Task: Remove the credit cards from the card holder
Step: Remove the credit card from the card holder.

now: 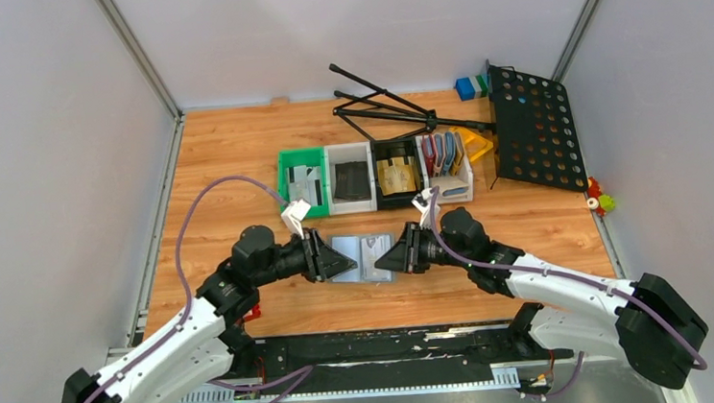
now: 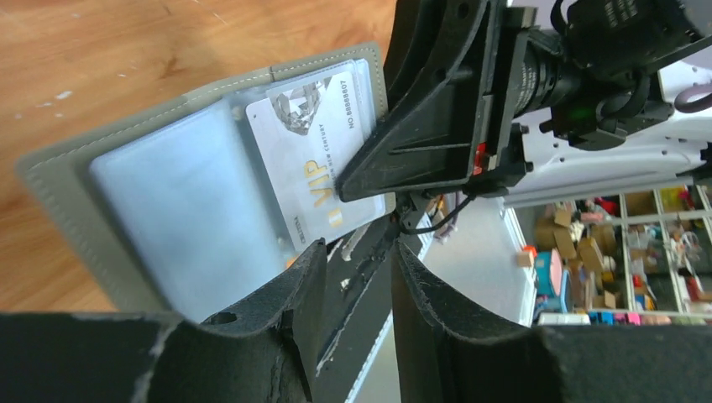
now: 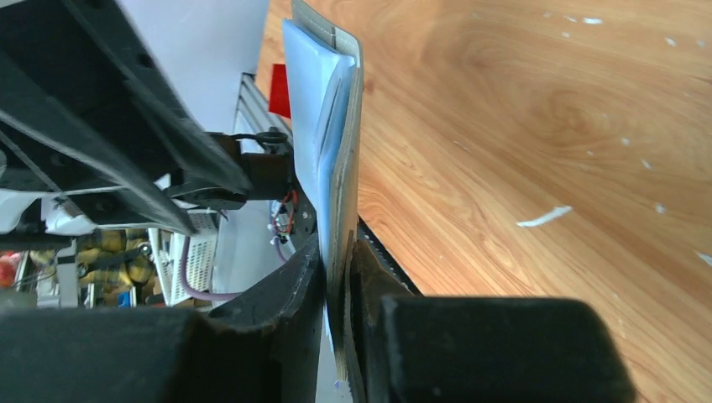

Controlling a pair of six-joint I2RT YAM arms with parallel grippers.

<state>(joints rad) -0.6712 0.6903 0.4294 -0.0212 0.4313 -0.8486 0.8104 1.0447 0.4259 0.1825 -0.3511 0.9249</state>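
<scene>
Card holder [image 1: 365, 257]: left and right edges hidden under left gripper [image 1: 346, 261] and right gripper [image 1: 384, 257]; credit card [image 2: 315, 159] small print blurred

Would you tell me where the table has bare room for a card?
The wooden table is bare between the green plastic bin and the left rail, and behind the bins at back left. Crowded: the centre, where the left gripper and right gripper flank the grey-blue bifold card holder, and back right by the black perforated panel.
</scene>
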